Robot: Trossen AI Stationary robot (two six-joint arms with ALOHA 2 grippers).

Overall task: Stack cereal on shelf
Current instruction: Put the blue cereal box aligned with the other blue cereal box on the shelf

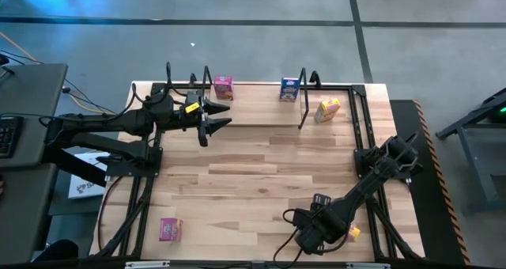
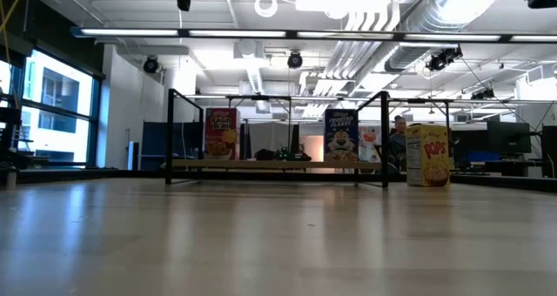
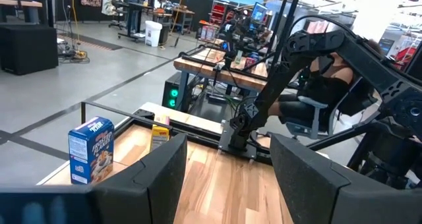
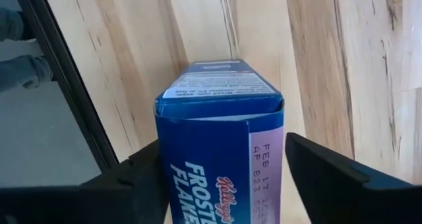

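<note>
The shelf (image 1: 237, 119) stands at the table's far edge. A pink cereal box (image 1: 223, 87) and a blue one (image 1: 290, 89) stand upright on it. A yellow box (image 1: 327, 109) stands on the table just right of it. Another pink box (image 1: 170, 229) lies near the near-left corner. My left gripper (image 1: 215, 119) hovers open and empty over the shelf's left part, beside the pink box. My right gripper (image 1: 308, 236) is near the table's near edge, closing on a second blue cereal box (image 4: 221, 138), which the arm hides in the high view. My right gripper has the blue cereal box between its two open fingers, one beside each broad side (image 4: 267, 178). The box lies along the fingers, and its printed end flap (image 4: 221, 85) faces the wrist. Whether it rests on the table or is lifted, I cannot tell.
Black wire uprights (image 1: 303, 99) rise at both ends of the shelf. Black frame rails (image 1: 368, 134) run along the table's left and right sides. Bare wood (image 1: 253, 182) stretches across the middle of the table. The low view shows the shelf (image 2: 278, 165) with its boxes straight ahead.
</note>
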